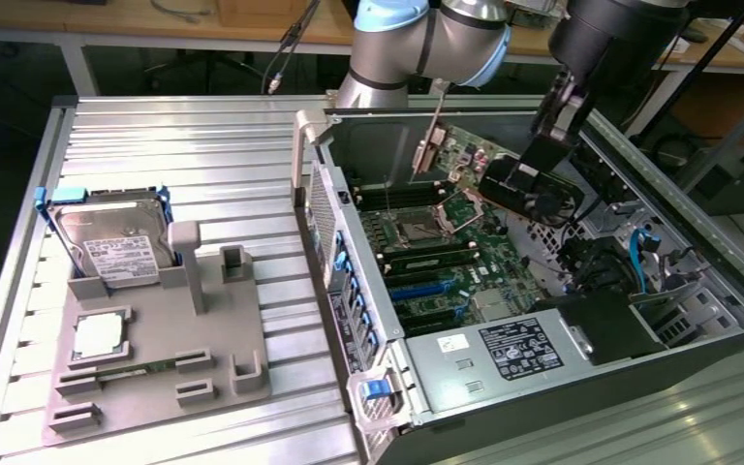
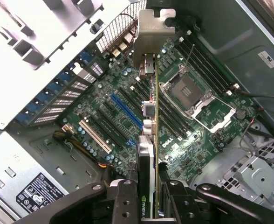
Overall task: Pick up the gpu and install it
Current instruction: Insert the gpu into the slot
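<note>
The pincer (image 2: 152, 189) was closed narrowly on the gpu (image 2: 146, 154), which was gripped edge-on between its fingers, the silver bracket (image 2: 154, 25) at the end farthest from the pincer. The card was held over the motherboard (image 2: 104, 109) inside the open computer case (image 1: 365, 145). On the tabletop (image 1: 178, 136), at the exterior view's left, a hard drive (image 1: 120, 242) was propped in a grey holder (image 1: 166, 358).

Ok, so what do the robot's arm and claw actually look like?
The round-jointed silver-grey metal arm carries a light blue plastic end cap on one joint. The black metal claw has two flat fingers dotted with screw holes, flanked by smooth black curved side links.
</note>
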You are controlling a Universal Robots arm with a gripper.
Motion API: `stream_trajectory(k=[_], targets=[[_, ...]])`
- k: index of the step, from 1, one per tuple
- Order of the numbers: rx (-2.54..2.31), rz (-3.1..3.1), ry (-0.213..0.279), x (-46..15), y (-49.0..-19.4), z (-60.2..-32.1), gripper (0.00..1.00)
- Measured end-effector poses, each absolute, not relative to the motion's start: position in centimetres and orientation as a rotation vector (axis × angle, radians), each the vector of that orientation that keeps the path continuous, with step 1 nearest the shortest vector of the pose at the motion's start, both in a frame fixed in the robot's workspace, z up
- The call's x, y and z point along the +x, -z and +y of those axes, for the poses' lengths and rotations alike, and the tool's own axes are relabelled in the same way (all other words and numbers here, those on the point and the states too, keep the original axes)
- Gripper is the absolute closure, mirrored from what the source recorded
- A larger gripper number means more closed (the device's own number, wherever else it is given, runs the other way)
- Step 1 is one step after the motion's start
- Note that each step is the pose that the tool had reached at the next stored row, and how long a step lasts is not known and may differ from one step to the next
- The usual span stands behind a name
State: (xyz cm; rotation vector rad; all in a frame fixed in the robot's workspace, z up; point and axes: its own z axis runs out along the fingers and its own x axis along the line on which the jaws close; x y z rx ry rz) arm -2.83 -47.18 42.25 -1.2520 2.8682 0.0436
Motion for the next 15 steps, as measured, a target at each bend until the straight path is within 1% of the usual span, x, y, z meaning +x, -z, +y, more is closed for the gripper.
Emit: stream_trajectory(k=[15], targets=[[-1.400,2.800,-0.045,-2.83,-42.25,-47.18,0.73]])
